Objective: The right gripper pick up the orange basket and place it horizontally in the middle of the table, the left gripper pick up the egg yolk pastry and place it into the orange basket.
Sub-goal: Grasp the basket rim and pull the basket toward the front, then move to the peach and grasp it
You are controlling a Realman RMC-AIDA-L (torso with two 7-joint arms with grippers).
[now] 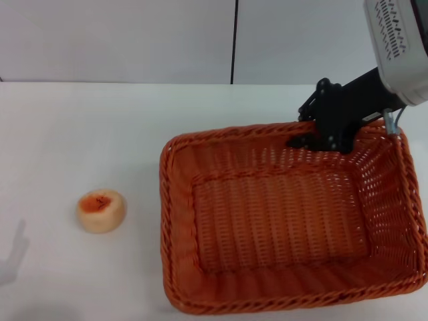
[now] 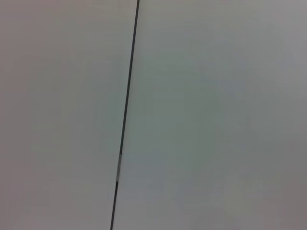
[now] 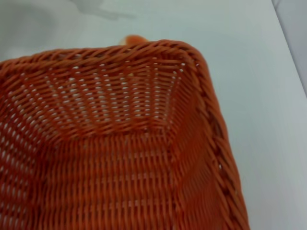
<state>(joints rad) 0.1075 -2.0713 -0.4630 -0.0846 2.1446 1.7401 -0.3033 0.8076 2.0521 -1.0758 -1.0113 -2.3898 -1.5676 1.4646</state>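
Note:
The orange basket (image 1: pixel 281 221) is tilted, its far side lifted off the white table (image 1: pixel 100 127), right of the middle, its long side running left to right. My right gripper (image 1: pixel 309 134) is down at the basket's far rim, towards its right end, straddling the braided edge. The right wrist view looks into the basket (image 3: pixel 120 158), with one corner of the rim showing. The egg yolk pastry (image 1: pixel 101 210) sits alone on the table to the left of the basket, and a sliver of the pastry (image 3: pixel 131 40) peeks over the rim. My left gripper is out of view.
Behind the table stands a pale wall (image 1: pixel 134 40) with a dark vertical seam (image 1: pixel 235 40); the left wrist view shows only that wall and seam (image 2: pixel 125 115). A faint shadow (image 1: pixel 15 257) falls on the table's front left.

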